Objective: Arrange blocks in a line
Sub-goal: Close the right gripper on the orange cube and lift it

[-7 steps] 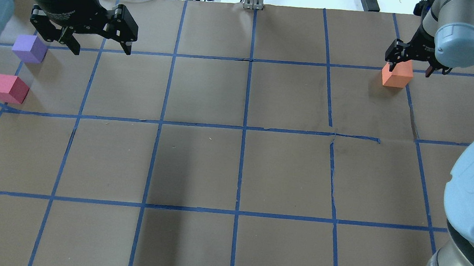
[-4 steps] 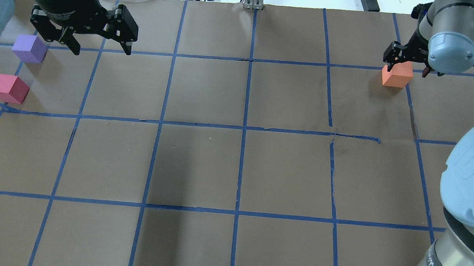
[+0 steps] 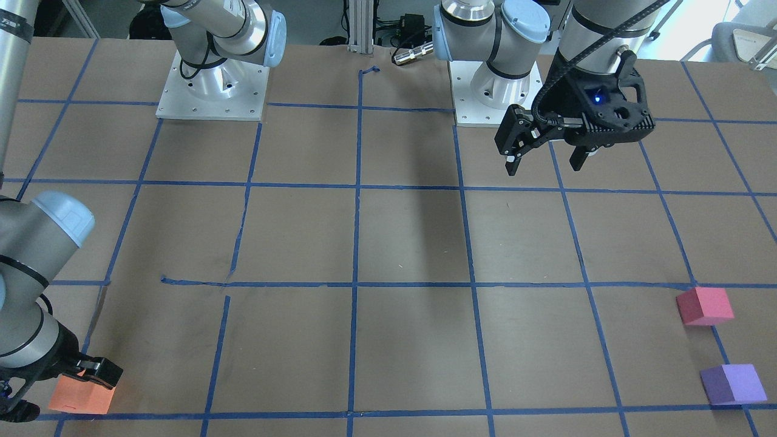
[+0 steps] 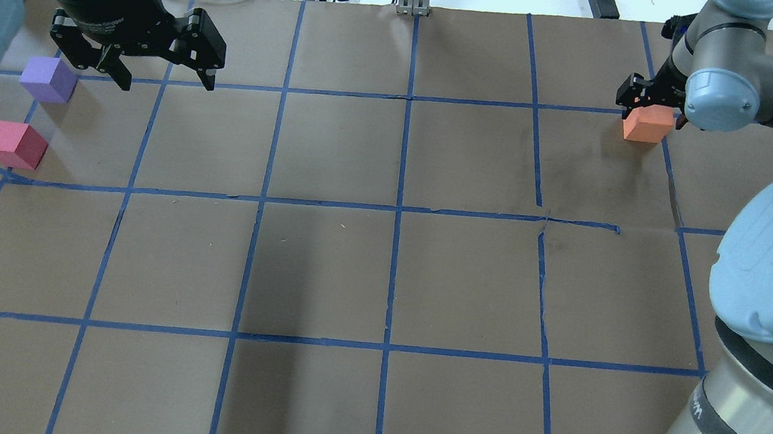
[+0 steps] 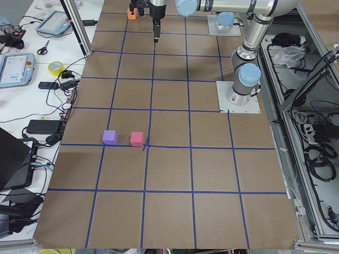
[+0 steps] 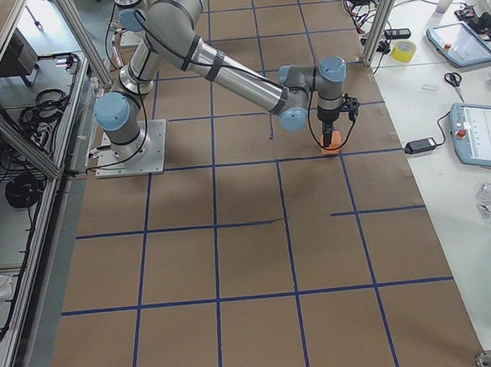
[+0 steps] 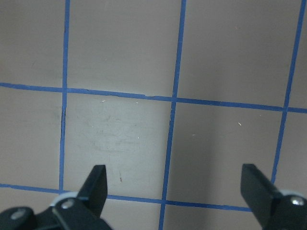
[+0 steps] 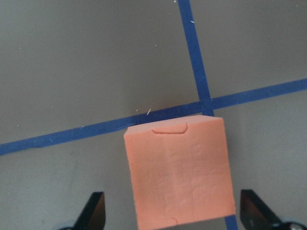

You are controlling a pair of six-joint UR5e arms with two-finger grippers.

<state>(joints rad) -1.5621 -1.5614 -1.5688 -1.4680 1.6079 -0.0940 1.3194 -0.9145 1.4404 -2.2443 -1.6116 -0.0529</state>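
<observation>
Right gripper (image 8: 175,211): fingers spread, one on either side of the orange block (image 8: 177,172), neither visibly touching it. Block sits on the table (image 4: 386,282) where two lines of blue tape (image 8: 191,48) cross, far side, robot's right. Pinkish-red block (image 4: 15,144) and purple block (image 4: 48,78) lie near each other on the robot's left, well apart from orange. Left gripper (image 4: 166,83) hangs with fingers wide apart high above bare table, holding nothing. Orange surface looks matte and foam-like, faintly dimpled, small notch on one top edge. Likely light, soft, not slippery. Best hold, as judged: the two flat side faces toward the fingers, centred, with a modest squeeze so the foam neither buckles nor twists.
</observation>
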